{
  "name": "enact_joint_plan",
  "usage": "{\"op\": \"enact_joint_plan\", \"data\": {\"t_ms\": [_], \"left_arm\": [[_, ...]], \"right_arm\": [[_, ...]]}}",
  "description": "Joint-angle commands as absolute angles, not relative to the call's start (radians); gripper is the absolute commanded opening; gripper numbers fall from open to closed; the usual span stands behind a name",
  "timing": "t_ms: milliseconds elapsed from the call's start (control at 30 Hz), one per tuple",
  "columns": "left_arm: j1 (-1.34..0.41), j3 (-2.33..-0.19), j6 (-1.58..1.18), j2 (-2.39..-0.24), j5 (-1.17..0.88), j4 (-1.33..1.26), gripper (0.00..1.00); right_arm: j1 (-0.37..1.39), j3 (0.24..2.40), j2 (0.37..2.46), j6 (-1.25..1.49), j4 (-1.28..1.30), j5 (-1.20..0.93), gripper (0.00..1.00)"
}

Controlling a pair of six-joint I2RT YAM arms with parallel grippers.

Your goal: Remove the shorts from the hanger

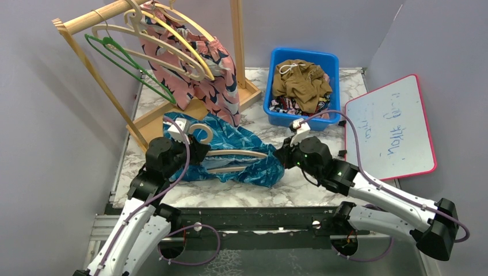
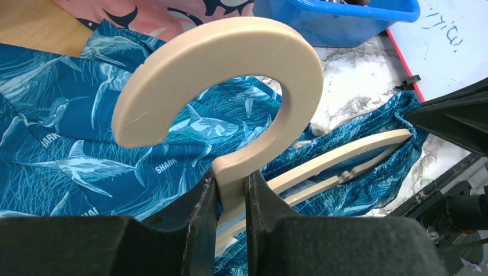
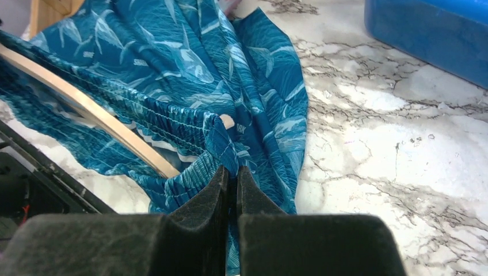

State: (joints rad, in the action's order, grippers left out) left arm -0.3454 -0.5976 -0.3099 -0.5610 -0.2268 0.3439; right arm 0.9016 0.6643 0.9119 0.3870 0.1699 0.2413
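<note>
Teal shark-print shorts (image 1: 241, 149) are held up over the marble table, still threaded on a beige hanger (image 1: 236, 154). My left gripper (image 2: 231, 184) is shut on the hanger's neck, just under its thick hook (image 2: 230, 75). My right gripper (image 3: 231, 172) is shut on a fold of the shorts' (image 3: 190, 75) elastic waistband at the hanger's right end (image 3: 86, 106). In the top view the right gripper (image 1: 283, 156) sits at the shorts' right edge and the left gripper (image 1: 198, 150) at their left. Pink blotched shorts (image 1: 210, 75) hang on the rack.
A wooden rack (image 1: 92, 20) with several empty hangers (image 1: 129, 60) stands at the back left. A blue bin (image 1: 302, 86) holding olive-brown and other shorts sits at the back right. A pink-edged whiteboard (image 1: 388, 129) lies to the right.
</note>
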Motion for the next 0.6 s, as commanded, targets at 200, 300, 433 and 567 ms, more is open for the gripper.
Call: {"op": "enact_joint_plan", "data": {"t_ms": [200,300,433,567], "left_arm": [[-0.341,-0.602,-0.302,-0.528,-0.141,0.362,0.00],[-0.342,-0.603,-0.302,-0.531,-0.141,0.362,0.00],[-0.341,-0.601,-0.302,-0.533,-0.143,0.361,0.00],[-0.341,-0.601,-0.302,-0.544,-0.148,0.361,0.00]], "right_arm": [[0.893,0.647,1.076,0.378,0.159,0.254,0.02],[0.894,0.651,1.129,0.388,0.129,0.209,0.04],[0.893,0.660,1.189,0.405,0.107,0.187,0.07],[0.894,0.717,1.199,0.459,0.235,0.316,0.08]]}}
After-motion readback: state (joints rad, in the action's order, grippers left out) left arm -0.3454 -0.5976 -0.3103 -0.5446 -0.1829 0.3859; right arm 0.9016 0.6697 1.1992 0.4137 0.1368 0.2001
